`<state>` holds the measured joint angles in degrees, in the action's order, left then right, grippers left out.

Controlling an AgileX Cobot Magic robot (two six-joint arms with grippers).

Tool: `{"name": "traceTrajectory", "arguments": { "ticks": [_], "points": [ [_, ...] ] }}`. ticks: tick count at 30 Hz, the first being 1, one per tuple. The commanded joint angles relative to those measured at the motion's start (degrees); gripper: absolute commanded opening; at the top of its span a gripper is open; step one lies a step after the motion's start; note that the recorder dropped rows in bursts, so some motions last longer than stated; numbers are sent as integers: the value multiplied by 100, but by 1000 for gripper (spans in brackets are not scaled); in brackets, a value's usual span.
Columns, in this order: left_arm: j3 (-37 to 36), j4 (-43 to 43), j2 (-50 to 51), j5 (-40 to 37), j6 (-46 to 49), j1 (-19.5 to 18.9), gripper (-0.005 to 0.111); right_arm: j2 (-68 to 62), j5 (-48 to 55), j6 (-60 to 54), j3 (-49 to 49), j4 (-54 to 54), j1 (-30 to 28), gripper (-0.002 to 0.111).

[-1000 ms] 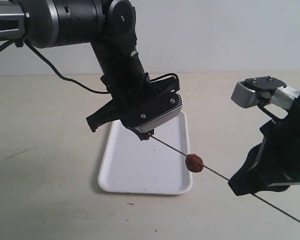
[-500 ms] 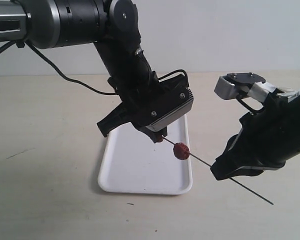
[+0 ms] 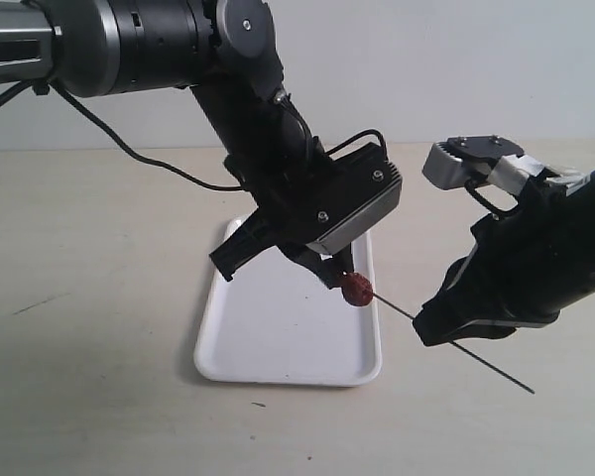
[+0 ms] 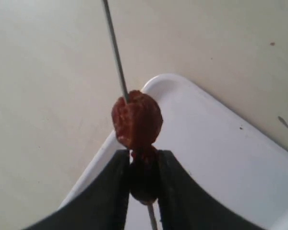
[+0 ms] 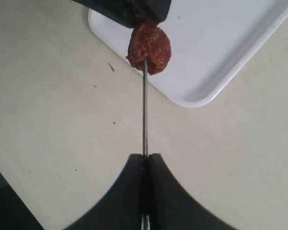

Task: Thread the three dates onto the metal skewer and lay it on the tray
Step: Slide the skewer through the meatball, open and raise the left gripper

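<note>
Currently pinching a dark date (image 4: pixel 144 184) in the left gripper (image 4: pixel 143 160), a red date (image 4: pixel 137 120) touching it, both on the skewer (image 5: pixel 145 115); clamping that skewer in the tight-pressed right gripper (image 5: pixel 145 160), aloft over the edge of the tray (image 3: pixel 268 337).

A flat white rectangular tray (image 3: pixel 268 342) lies on the pale table top (image 3: pixel 99 397). Over the tray's right edge, a wrinkled red-brown date (image 3: pixel 355 289) sits on the thin grey metal skewer (image 3: pixel 456 349), which slopes down to the right, away from the tray. The black left gripper (image 3: pixel 335 276) hangs above the tray, clamping a second date (image 4: pixel 144 182) that touches the first. The black right gripper (image 3: pixel 446 332) pinches the skewer right of the tray, clear of its rim.
</note>
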<state>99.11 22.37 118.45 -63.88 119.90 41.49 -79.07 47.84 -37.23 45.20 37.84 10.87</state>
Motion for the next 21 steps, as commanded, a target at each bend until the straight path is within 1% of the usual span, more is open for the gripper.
{"name": "traceTrajectory", "arguments": {
  "ticks": [1,2,4,8,9,11,17,21],
  "points": [
    [12,117,-72,47,-57,32,22,-10,-107,-92,56,66,-19,0],
    [12,130,-72,59,-57,32,24,-10,-107,-92,56,66,-19,0],
    [12,251,-72,98,-155,32,31,-10,-76,-92,56,66,-19,0],
    [12,559,-100,468,-875,32,60,-10,-64,-92,56,66,-19,0],
    [12,576,-100,505,-985,32,64,-10,-64,-92,56,55,-19,0],
    [12,577,-123,572,-1121,32,66,-10,-112,-35,56,-66,-19,0],
    [12,577,-271,573,-1243,32,66,-10,-334,761,56,-770,-19,0],
    [12,543,-436,550,-1435,32,66,0,-347,1038,56,-999,-19,0]
  ]
}}
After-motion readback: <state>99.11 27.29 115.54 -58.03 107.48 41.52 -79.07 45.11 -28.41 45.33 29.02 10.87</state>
